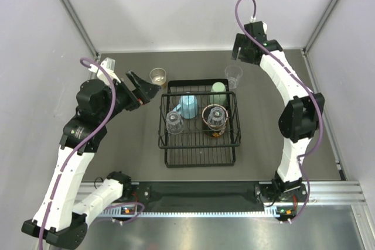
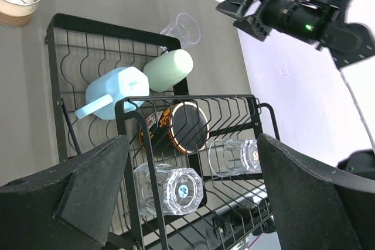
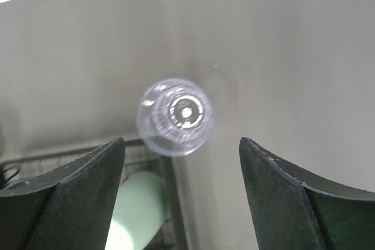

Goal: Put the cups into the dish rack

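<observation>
Clear cup (image 3: 174, 116) stands upright beside the dish rack (image 1: 199, 151); left end effector (image 2: 192, 139), right end effector (image 3: 180, 142) both wide.

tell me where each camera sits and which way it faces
top external: above, behind the bases, looking down on the black wire dish rack; both arms show.
left wrist: looks across the rack at the right arm; left gripper frames it.
right wrist: looks down on a clear plastic glass; right gripper shows.
shared: pale green tumbler, all three.
</observation>
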